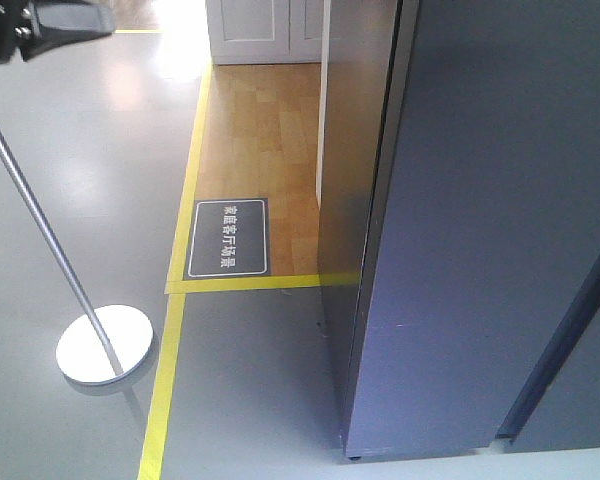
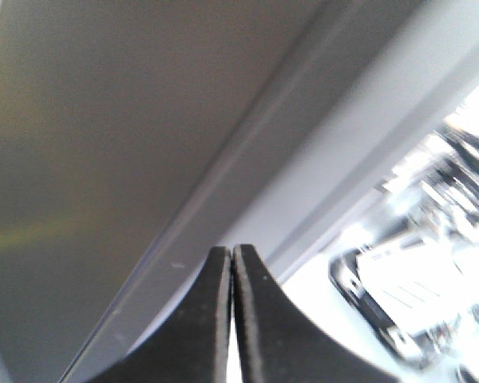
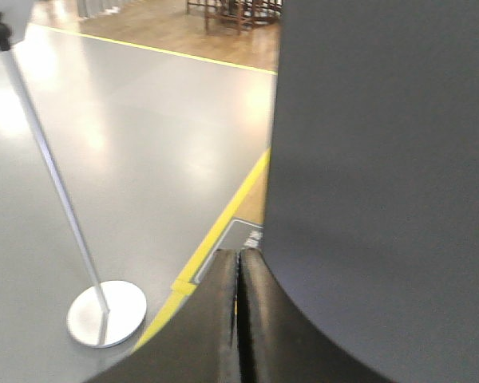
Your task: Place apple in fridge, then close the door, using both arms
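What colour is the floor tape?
Yellow tape, clearest in the front-facing view.

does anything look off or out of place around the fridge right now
Nothing stands out. The fridge stands upright, the floor sign lies flat, the pole stand is upright, with no spill on the grey floor. Both grippers are closed and empty.
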You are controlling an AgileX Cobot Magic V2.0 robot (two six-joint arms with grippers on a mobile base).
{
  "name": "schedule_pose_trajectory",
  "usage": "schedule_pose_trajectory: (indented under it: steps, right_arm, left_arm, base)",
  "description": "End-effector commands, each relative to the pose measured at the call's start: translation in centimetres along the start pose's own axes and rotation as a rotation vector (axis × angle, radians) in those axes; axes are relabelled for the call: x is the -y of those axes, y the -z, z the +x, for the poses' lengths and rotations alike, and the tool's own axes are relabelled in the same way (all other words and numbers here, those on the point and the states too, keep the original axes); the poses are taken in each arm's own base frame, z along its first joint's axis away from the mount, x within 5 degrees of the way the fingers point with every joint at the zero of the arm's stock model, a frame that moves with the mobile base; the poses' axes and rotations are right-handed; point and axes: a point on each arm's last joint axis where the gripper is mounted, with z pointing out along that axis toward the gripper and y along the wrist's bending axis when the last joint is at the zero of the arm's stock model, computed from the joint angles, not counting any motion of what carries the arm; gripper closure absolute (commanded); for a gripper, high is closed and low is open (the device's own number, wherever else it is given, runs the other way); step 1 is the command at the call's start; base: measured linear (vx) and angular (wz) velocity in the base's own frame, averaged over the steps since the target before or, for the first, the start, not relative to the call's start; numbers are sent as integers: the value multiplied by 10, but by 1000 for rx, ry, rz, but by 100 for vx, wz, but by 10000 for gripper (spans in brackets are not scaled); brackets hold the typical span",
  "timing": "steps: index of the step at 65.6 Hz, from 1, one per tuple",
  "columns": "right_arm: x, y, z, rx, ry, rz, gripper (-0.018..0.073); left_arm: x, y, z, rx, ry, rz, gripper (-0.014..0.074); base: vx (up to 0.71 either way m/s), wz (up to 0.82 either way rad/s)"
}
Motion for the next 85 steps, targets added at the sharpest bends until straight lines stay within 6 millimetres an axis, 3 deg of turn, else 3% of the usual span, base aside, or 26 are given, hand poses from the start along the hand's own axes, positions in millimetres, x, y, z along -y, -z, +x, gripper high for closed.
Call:
schedule_pose_trajectory:
  steps: [1, 11, 20, 25, 36, 47, 55, 63, 85]
  right_arm:
    - [-14, 26, 6, 106, 13, 12, 565]
    - [-34, 44, 63, 79, -2, -8, 565]
    - [-49, 59, 125, 40, -5, 22, 565]
    - [-56, 67, 157, 20, -26, 45, 565]
    - [-72, 82, 210, -13, -44, 43, 565]
    - [-81, 92, 227, 1, -33, 34, 565]
    - [-84, 94, 227, 2, -25, 16, 565]
    - [-84, 94, 228, 1, -26, 13, 565]
    - [-84, 94, 228, 0, -26, 12, 565]
  left_arm:
    - [43, 24, -11, 67, -73, 64, 603]
    - [73, 49, -5, 42, -207, 9, 603]
    - [85, 66, 14, 67, -242, -49, 603]
    - [84, 72, 36, 60, -246, -72, 603]
    - [60, 82, 114, 56, -163, -190, 603]
    - [24, 91, 193, 115, 29, -344, 603]
    - [15, 96, 229, 158, 157, -369, 603]
    - [14, 99, 243, 183, 211, -359, 603]
    - [20, 98, 244, 168, 229, -296, 603]
  base:
    - [0, 0]
    - [0, 0]
    - [0, 0]
    - [0, 0]
    - [0, 0]
    - [0, 0]
    - [0, 0]
    - [0, 0]
    - [0, 0]
